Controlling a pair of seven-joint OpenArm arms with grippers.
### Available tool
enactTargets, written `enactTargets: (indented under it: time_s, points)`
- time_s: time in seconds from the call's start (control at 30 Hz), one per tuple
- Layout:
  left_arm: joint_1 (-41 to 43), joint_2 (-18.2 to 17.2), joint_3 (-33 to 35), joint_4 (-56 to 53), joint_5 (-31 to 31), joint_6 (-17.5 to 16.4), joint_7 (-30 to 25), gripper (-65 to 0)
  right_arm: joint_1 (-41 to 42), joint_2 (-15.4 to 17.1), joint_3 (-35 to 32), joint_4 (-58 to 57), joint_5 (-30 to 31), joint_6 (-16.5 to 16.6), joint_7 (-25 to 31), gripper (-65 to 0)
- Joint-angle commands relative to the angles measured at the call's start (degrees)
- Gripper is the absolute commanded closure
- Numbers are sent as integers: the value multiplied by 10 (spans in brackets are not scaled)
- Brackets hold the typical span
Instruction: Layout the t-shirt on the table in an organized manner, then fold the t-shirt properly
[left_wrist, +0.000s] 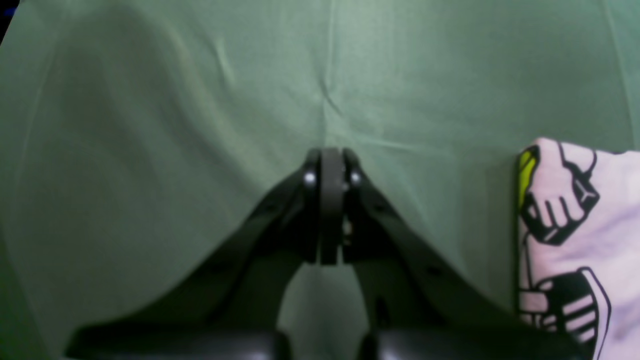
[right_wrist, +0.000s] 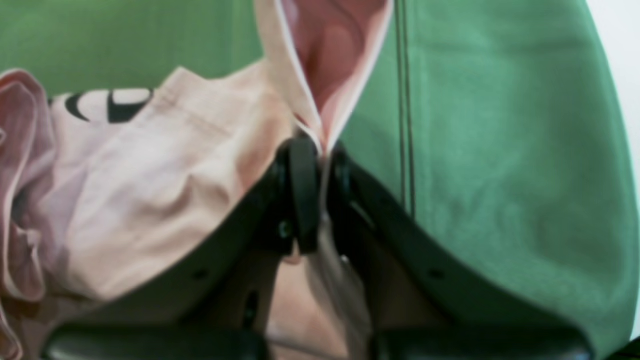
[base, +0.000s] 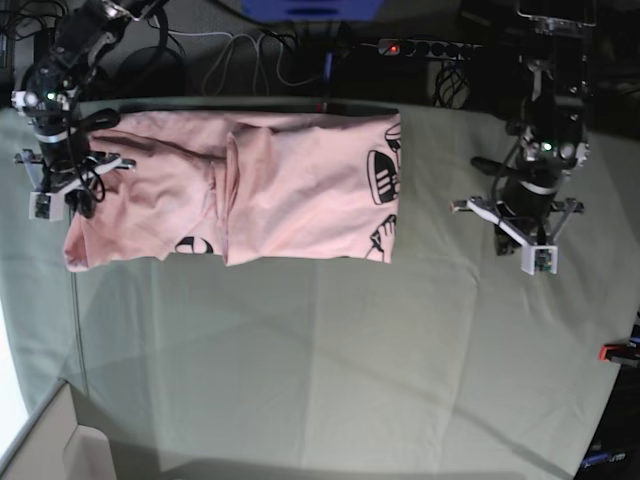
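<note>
The t-shirt (base: 240, 190) lies bunched along the far edge of the table (base: 330, 350), and it is the one big obstacle there. Nearer than the t-shirt, the whole cloth surface is bare and passable. Beside the t-shirt's printed end, bare cloth runs to the left gripper (base: 527, 235). At the t-shirt's other end the right gripper (right_wrist: 322, 150) crowds its edge, clamped on a fold.

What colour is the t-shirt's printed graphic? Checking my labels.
Black outlines with a yellow-green patch on the t-shirt; left wrist view.
</note>
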Motion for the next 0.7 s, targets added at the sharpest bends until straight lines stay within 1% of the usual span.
enactTargets:
  time_s: [0.0, 0.07, 0.17, 0.23, 0.3, 0.33, 0.43, 0.5, 0.63, 0.67]
  points:
    - [-1, -6, -10, 12, 1, 0, -12, 0, 5, 1, -1, 21, 13, 2, 15, 0]
    - [-1, -6, -22, 12, 1, 0, -12, 0, 4, 1, -7, 43, 13, 2, -15, 0]
    - [0, -6, -43, 12, 1, 0, -12, 0, -4, 1, -40, 78, 13, 2, -72, 0]
    - [0, -7, -62, 12, 1, 0, -12, 0, -15, 1, -80, 102, 15, 2, -103, 0]
    - [0, -7, -89, 11, 1, 0, -12, 0, -29, 1, -132, 122, 17, 2, -126, 0]
    - [0, -7, -103, 11, 1, -1, -12, -1, -38, 1, -163, 128, 28, 2, -137, 0]
    - [-1, -7, -139, 9, 1, -1, -12, -1, -59, 1, -235, 134, 63, 2, -161, 0]
    - [-3, -7, -164, 8, 1, -1, -12, -1, -71, 1, -281, 133, 80, 2, -161, 0]
    - [-4, -7, -196, 9, 1, -2, -12, -1, -76, 1, -379, 133, 82, 2, -161, 0]
    - [-4, -7, -203, 9, 1, -7, -12, -1, -73, 1, -401, 133, 82, 2, -161, 0]
